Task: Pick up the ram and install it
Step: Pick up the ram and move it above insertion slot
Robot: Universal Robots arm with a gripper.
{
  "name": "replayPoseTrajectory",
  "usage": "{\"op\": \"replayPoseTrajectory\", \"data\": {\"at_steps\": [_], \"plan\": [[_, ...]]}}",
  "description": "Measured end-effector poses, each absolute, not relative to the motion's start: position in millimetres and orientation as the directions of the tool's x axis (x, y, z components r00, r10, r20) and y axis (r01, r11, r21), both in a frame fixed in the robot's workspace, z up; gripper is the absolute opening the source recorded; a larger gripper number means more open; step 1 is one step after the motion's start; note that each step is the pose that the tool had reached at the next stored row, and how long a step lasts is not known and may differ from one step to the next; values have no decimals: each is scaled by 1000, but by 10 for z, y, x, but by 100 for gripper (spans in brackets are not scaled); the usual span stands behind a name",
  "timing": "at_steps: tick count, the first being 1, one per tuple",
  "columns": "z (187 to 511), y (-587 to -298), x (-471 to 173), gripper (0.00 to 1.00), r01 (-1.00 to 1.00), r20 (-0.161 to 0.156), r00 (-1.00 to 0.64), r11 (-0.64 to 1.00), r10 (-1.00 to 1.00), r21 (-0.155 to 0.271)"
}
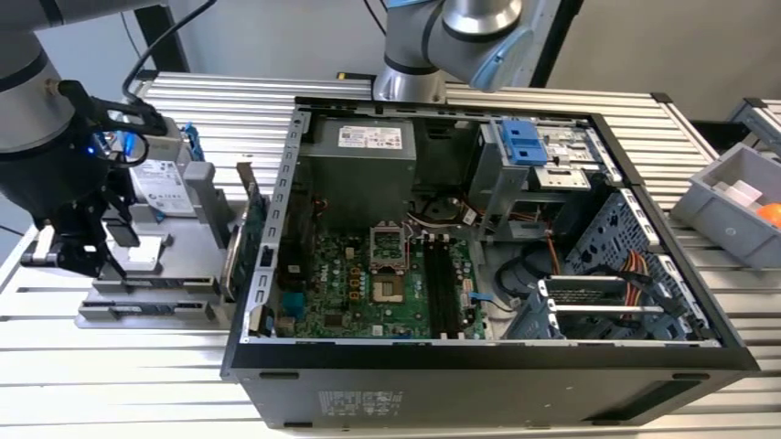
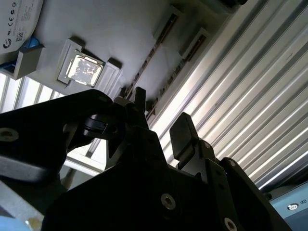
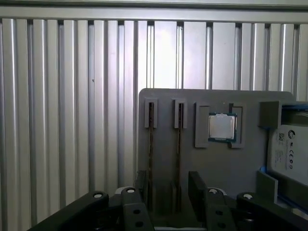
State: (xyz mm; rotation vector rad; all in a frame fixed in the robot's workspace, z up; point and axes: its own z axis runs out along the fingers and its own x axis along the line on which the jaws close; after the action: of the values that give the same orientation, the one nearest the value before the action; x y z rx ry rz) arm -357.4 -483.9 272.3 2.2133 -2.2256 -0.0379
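The arm point(image 1: 37, 110) is seen at the exterior view's left, bent down so that the hand point(image 1: 71, 254) points downward over a grey holder point(image 1: 146, 306) lying on the slatted desk point(image 1: 123, 384), beside the open computer case point(image 1: 488, 229). In the first wrist view the hand point(image 3: 169, 192) is seen with its two fingers parted and nothing gripped between them. The ram point(image 3: 179, 139) is stood on edge in a narrow slot of the holder, and a second stick point(image 3: 150, 139) is stood in the slot just beside it. Both are lined up with the gap between the fingers. The fingers touch neither stick. A processor chip point(image 3: 222, 127) is seated in the holder next to the slots, and a hard drive point(image 3: 288, 149) is kept beyond it.
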Motion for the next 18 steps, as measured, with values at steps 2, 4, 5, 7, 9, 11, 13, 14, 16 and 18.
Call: {"op": "replayPoseTrajectory", "data": {"at_steps": [2, 4, 5, 7, 9, 11, 13, 14, 16, 18], "plan": [[2707, -4839, -3574, 100, -1000, -15, -6, 5, -1000, 19], [2693, -4839, -3574, 100, -1000, -15, -6, 5, -1000, 19], [2687, -4839, -3574, 100, -1000, -15, -6, 5, -1000, 19], [2676, -4840, -3574, 100, -1000, -15, -6, 5, -1000, 19], [2667, -4844, -3574, 100, -1000, -15, -6, 5, -1000, 19], [2658, -4851, -3574, 100, -1000, -15, -6, 5, -1000, 19], [2649, -4860, -3574, 100, -1000, -15, -6, 5, -1000, 20], [2643, -4865, -3574, 100, -1000, -15, -6, 5, -1000, 20], [2630, -4879, -3574, 100, -1000, -15, -6, 5, -1000, 21], [2615, -4893, -3574, 100, -1000, -15, -6, 5, -1000, 21]]}}
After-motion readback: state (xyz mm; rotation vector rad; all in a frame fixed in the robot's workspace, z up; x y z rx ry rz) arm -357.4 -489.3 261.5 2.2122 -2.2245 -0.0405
